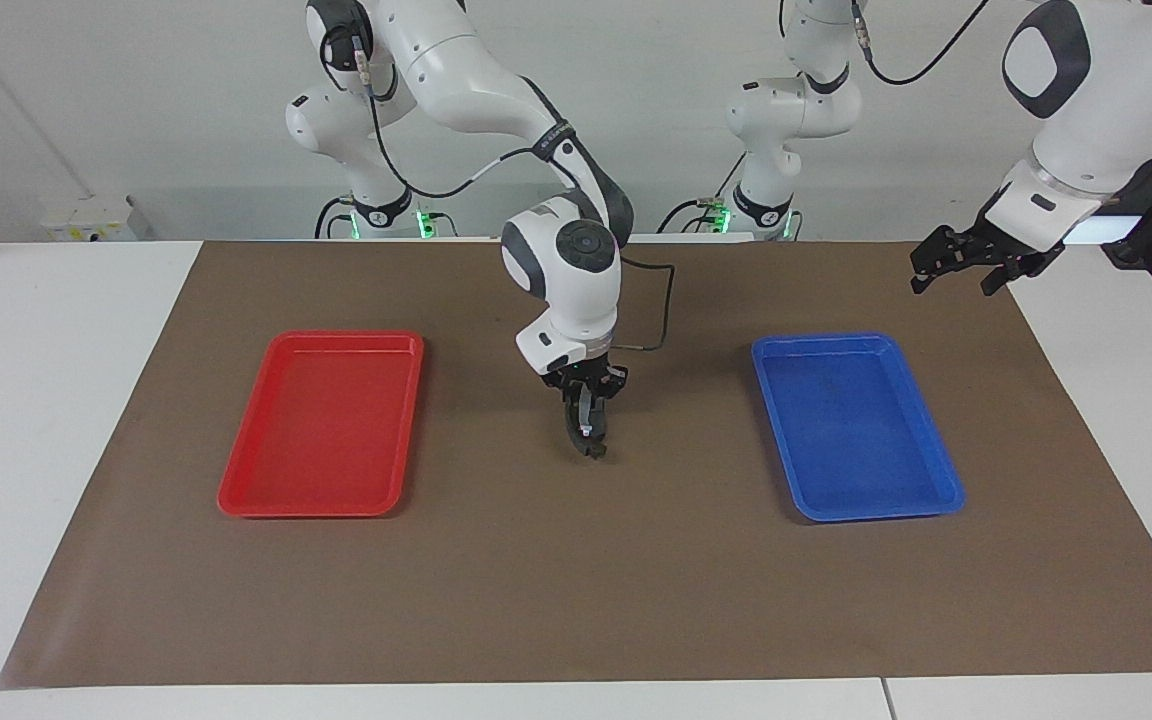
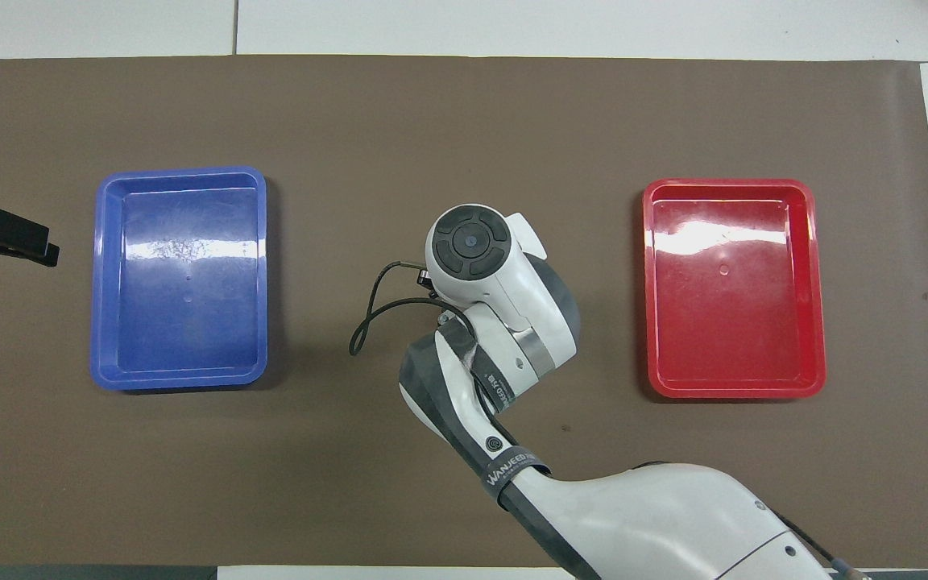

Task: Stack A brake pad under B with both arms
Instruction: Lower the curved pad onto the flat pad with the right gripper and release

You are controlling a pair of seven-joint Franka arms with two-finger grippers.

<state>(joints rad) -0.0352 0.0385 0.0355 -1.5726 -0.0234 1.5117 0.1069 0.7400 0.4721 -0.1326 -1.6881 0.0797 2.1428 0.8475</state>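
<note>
— What lies on the brown mat [image 1: 576, 600]?
— A red tray [image 1: 321, 505] toward the right arm's end, and a blue tray [image 1: 946, 480] toward the left arm's end. They are well apart.
— Something inside them?
— Both seem bare, though glare covers part of each floor.
— Under the mat?
— A white table [image 1: 56, 400].

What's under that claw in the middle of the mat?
The right gripper holds the long pad B, hanging down to the mat. The short pad cannot be seen; arm and B cover that spot.
</note>
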